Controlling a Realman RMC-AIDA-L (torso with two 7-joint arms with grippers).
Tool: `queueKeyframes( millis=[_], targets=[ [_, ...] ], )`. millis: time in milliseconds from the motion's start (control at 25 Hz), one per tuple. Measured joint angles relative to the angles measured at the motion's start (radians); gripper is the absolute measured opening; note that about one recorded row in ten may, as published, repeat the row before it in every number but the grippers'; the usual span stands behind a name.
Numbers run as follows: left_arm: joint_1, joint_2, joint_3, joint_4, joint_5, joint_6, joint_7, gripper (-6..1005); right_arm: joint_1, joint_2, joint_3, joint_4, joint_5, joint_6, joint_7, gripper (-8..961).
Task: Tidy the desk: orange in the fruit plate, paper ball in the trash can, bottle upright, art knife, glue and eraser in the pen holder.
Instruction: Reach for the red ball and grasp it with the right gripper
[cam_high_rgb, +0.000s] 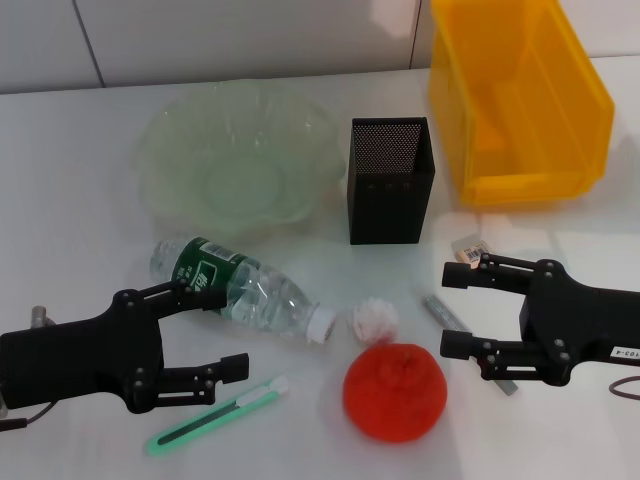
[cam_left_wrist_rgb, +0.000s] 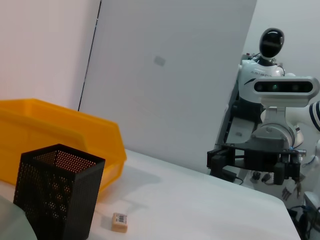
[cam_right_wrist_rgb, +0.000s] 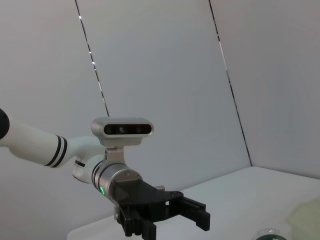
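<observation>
The orange (cam_high_rgb: 394, 392) sits on the white table near the front, with the white paper ball (cam_high_rgb: 373, 318) just behind it. A clear bottle (cam_high_rgb: 240, 290) with a green label lies on its side. The green art knife (cam_high_rgb: 215, 415) lies at the front left. A grey glue stick (cam_high_rgb: 440, 310) lies right of the paper ball, partly under my right gripper (cam_high_rgb: 446, 310), which is open. The eraser (cam_high_rgb: 468, 250) (cam_left_wrist_rgb: 119, 221) rests beside the black mesh pen holder (cam_high_rgb: 390, 180) (cam_left_wrist_rgb: 55, 195). My left gripper (cam_high_rgb: 225, 330) is open, beside the bottle's base and above the knife.
The green glass fruit plate (cam_high_rgb: 235, 165) stands at the back left. The yellow bin (cam_high_rgb: 515, 95) (cam_left_wrist_rgb: 60, 145) stands at the back right. The left wrist view shows the right arm's gripper (cam_left_wrist_rgb: 250, 162) across the table; the right wrist view shows the left arm's gripper (cam_right_wrist_rgb: 192, 212).
</observation>
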Motion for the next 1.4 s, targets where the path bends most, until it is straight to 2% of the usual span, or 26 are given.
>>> queueKeyframes(
  millis=[600,880,1160,1400],
  targets=[
    [0.017,-0.001,-0.001,0.000,-0.003,-0.004,0.017,876,-0.008,0.001,-0.014,0.011,-0.001,0.042,-0.054,732],
    [0.043,-0.004,-0.014,-0.001,-0.007,-0.003,0.067,876,-0.011,0.001,-0.022,0.137,0.002,0.129,-0.221,710],
    [0.045,-0.004,-0.014,0.000,-0.006,-0.004,0.063,875,-0.004,0.000,-0.034,0.205,-0.002,0.211,-0.245,688],
    [0.045,-0.004,-0.014,-0.003,-0.007,-0.005,0.067,876,-0.007,0.000,-0.090,0.235,-0.002,0.281,-0.248,669]
  ],
)
